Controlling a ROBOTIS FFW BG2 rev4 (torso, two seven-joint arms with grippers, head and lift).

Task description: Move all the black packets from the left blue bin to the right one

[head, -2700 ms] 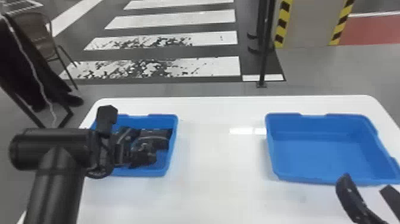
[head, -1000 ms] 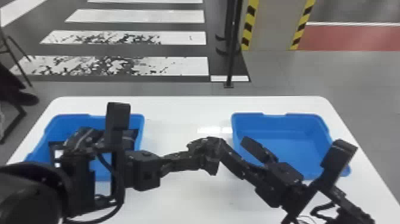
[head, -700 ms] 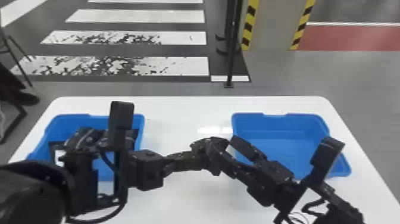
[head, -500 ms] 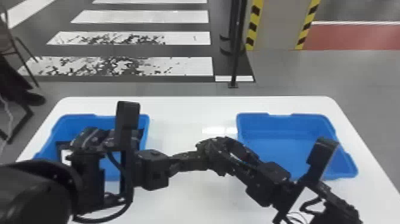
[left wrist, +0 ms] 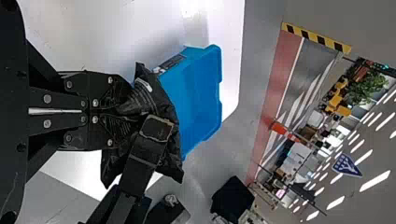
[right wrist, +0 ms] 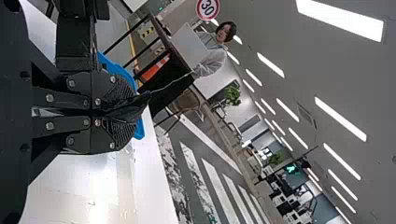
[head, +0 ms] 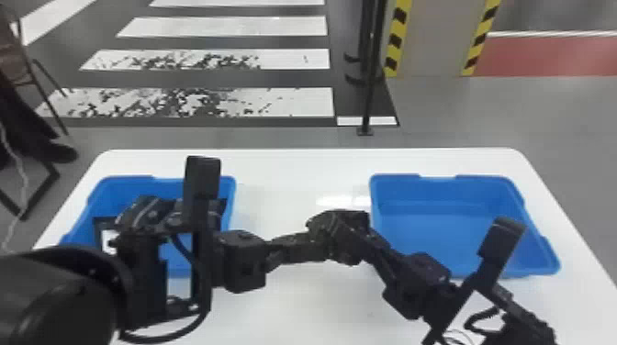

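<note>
Both grippers have come together since the earliest head view: left gripper [head: 306, 243] and right gripper [head: 374, 241] meet at one black packet [head: 337, 225] above the table [head: 298, 316], between left blue bin [head: 126, 186] and right blue bin [head: 450, 238]. Left fingers closed on its gathered film; right fingers pinch a narrow portion. Principal risk, in my judgement — early release by the left, dropping it short; opposed pulling — tearing the film.

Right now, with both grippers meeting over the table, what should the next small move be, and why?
Probably the left gripper should ease open: the right gripper also appears clamped on the black packet, and the right bin lies on that arm's side.
</note>
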